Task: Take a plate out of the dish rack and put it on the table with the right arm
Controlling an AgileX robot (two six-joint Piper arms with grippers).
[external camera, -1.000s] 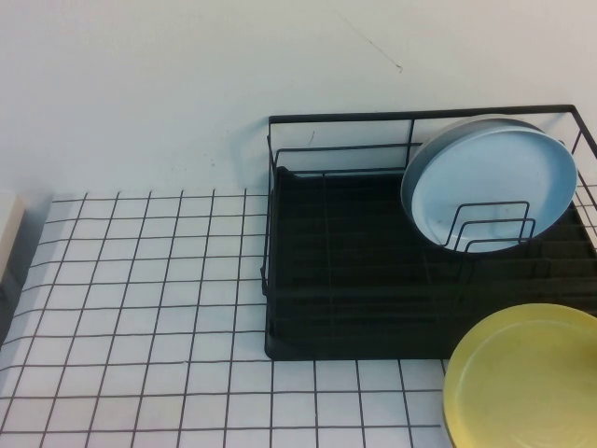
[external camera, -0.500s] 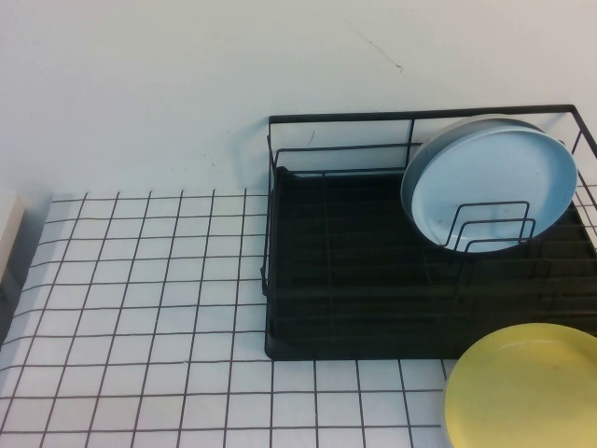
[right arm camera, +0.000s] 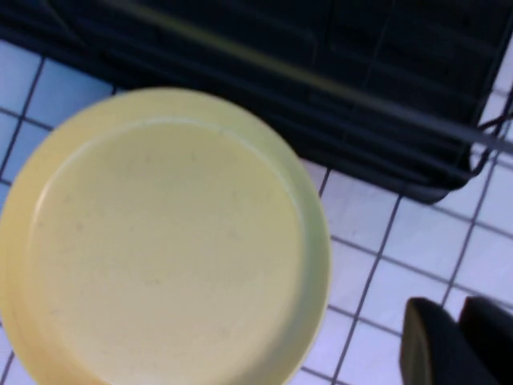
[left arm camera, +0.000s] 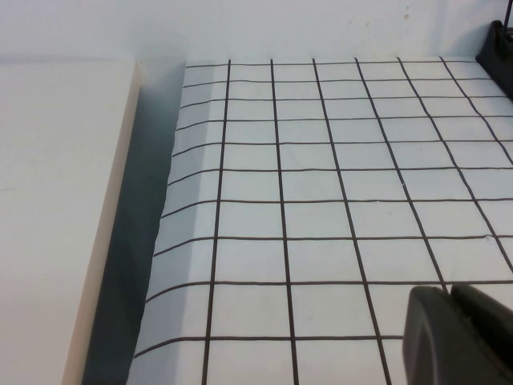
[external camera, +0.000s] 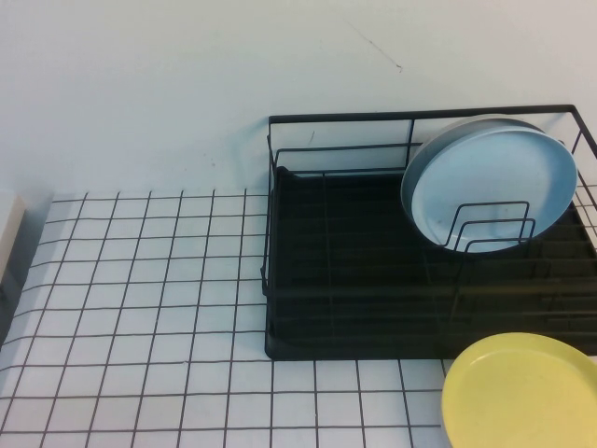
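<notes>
The yellow plate (external camera: 520, 392), already out of the dish rack (external camera: 354, 280), sits face-up and nearly level at the lower right of the high view, just in front of the rack's front edge and cut off by the frame's bottom and right borders. Whether it rests on the table (external camera: 140, 308) or hangs just above it cannot be told. In the right wrist view the plate (right arm camera: 160, 249) fills the left and centre, with the right gripper (right arm camera: 449, 341) a dark shape at the lower right corner, beside the plate's rim; its jaw state cannot be told. The right arm is clearly the nearer one. The left gripper (left arm camera: 461, 333) shows at the lower right of the left wrist view, above bare grid well apart from the plate, jaws undeterminable. A light blue plate (external camera: 490, 182) stands in the rack's dividers, upper right.
</notes>
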